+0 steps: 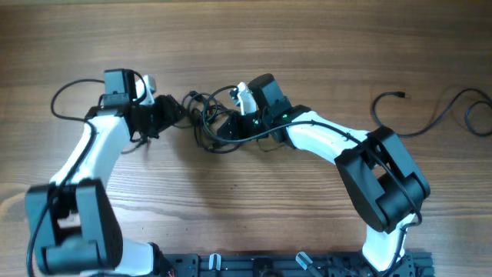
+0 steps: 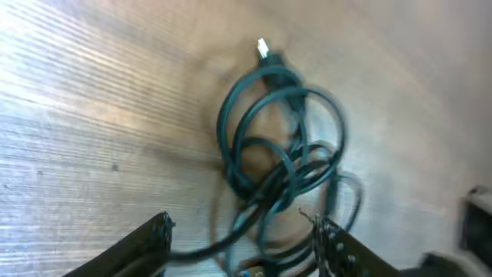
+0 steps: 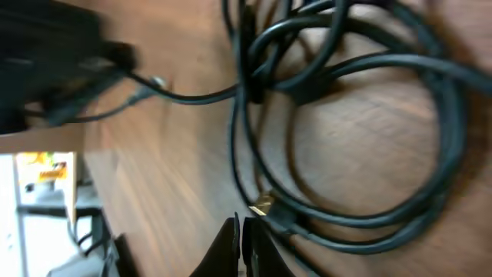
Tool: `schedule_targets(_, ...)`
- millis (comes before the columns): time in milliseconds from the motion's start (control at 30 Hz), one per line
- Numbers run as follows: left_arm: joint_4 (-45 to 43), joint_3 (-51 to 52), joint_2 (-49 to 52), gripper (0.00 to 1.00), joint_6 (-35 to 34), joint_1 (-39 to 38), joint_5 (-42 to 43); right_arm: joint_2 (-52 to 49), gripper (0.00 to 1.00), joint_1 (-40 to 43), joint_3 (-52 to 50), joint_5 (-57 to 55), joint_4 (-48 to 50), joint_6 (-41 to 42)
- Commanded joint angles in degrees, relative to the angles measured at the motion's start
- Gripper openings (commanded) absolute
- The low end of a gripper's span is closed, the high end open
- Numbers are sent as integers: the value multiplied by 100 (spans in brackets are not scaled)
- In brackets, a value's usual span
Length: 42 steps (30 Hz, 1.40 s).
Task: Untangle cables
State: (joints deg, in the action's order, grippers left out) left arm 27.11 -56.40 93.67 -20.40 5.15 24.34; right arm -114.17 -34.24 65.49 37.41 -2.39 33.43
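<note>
Overhead, the cables (image 1: 206, 123) are seen mostly knotted between the spread left gripper (image 2: 242, 231) and the pinched-shut right gripper (image 3: 242, 235), with one loose cable (image 1: 430, 117) laid apart at far right.

We can read no text, brand, number or sign in any of the three views. In the right wrist view we see a small yellow label (image 3: 44, 171) on a white part (image 3: 8, 231) at the left edge, but its print is too blurred for us to make out.
</note>
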Motion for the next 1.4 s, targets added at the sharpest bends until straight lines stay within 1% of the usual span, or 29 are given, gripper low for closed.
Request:
schedule_targets(0, -190, 4, -173, 56, -704, 72, -699, -278, 6, -50, 57, -422, 245, 122)
schedule_targets(33, -190, 4, -173, 54, -883, 70, -1054, -365, 6, -120, 57, -487, 317, 118)
schedule_targets(67, -254, 4, -173, 53, -881, 72, -1204, -479, 6, -238, 57, -640, 422, 111)
schedule_targets(133, -184, 4, -173, 53, -879, 76, -1628, -649, 9, -435, 57, -1132, 518, 118)
schedule_targets(167, -109, 4, -173, 54, -879, 74, -1840, -717, 9, -520, 57, -1462, 509, 118)
schedule_targets(200, 63, 4, -173, 56, -881, 74, -2422, -793, 9, -599, 59, -1735, 459, 127)
schedule_targets(233, 105, 4, -173, 57, -883, 76, -2712, -800, 5, -605, 59, -1746, 385, 131)
schedule_targets(267, 120, 4, -173, 58, -885, 76, -2883, -787, 4, -579, 63, -1746, 184, 142)
schedule_targets(333, 127, 4, -173, 62, -1023, 81, -2892, -713, 4, -426, 160, -1749, -555, 459)
schedule_targets(433, 107, 4, -173, 62, -1032, 74, -2747, -527, 5, -83, 396, -1744, -1808, 385)
schedule_targets(500, 50, 4, -173, 62, -1001, 74, -2435, -494, 6, 105, 533, -1757, -2680, -96)
schedule_targets(567, 50, 4, -173, 61, -990, 72, -2433, -479, 6, 243, 887, -1746, -3412, -210)
schedule_targets(667, 42, 4, -173, 62, -990, 72, -2328, -409, 10, 223, 1818, -1628, -4336, -817)
schedule_targets(700, 42, 4, -173, 63, -988, 70, -2260, -398, 11, 140, 1993, -1344, -4288, -1023)
schedule_targets(767, 31, 4, -173, 64, -990, 70, -2155, -411, 14, -50, 1987, -1259, -3801, -1095)
schedule_targets(833, 31, 4, -173, 62, -988, 70, -2151, -461, 16, -236, 1923, -1600, -3405, -866)
schedule_targets(867, 26, 4, -173, 61, -988, 70, -2085, -492, 19, -356, 1919, -2004, -3274, -616)
schedule_targets(933, 9, 4, -173, 61, -988, 70, -2013, -538, 20, -564, 1919, -2221, -2999, -605)
schedule_targets(1000, 4, 4, -173, 62, -988, 70, -2004, -553, 20, -721, 1919, -2487, -2658, -625)
schedule_targets(1033, 7, 4, -173, 61, -988, 70, -2002, -553, 20, -774, 1919, -2876, -2564, -638)
schedule_targets(1100, 7, 4, -173, 61, -988, 70, -1982, -592, 20, -791, 1919, -3169, -2518, -656)
schedule_targets(1300, 7, 4, -173, 61, -988, 70, -1963, -927, 19, -791, 1919, -3121, -2376, -778)
schedule_targets(1333, 4, 4, -173, 61, -988, 70, -1961, -960, 16, -791, 1919, -3049, -2376, -776)
schedule_targets(1367, 7, 4, -173, 61, -988, 70, -1961, -979, 16, -791, 1919, -2968, -2376, -765)
